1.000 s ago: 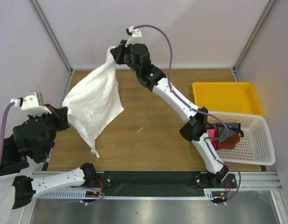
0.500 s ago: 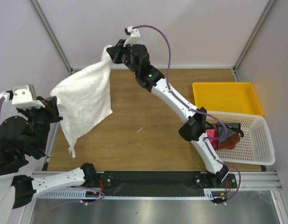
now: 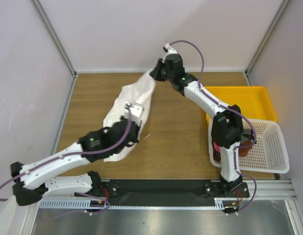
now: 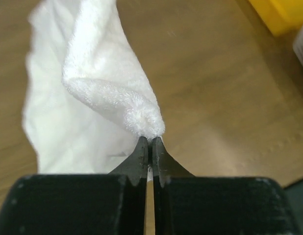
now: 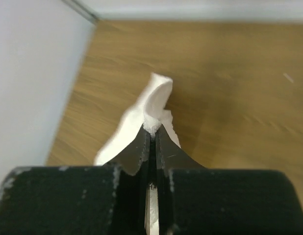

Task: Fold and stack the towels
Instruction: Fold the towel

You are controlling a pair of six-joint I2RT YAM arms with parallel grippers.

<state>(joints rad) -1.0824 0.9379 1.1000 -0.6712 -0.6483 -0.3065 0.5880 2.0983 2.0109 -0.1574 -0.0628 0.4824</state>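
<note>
Your two arms hold one white towel [image 3: 123,110] between them, running in a long slanted band over the wooden table [image 3: 181,147]. Your left gripper [image 4: 150,143] sits near the middle of the table, its fingers pressed together on a bunched, fluffy corner of the cloth. Your right gripper [image 5: 152,131] is out toward the far edge, its fingers likewise clamped on a thin pinch of another corner.

Between the two grips the cloth sags and is loosely gathered rather than taut. Its near end spreads out below the left arm and seems to lie on the wood, though you cannot be certain from above.

Holding two corners like this most likely lets you pull the towel open and lay it flat before folding. No fold is made yet.

To your right, a white basket [image 3: 274,147] with holes in its walls holds a pink towel [image 3: 216,147] and a reddish-brown towel [image 3: 245,149], partly hidden behind the right arm. Both appear to be waiting their turn. A yellow tray [image 3: 239,100] lies just beyond the basket.
</note>
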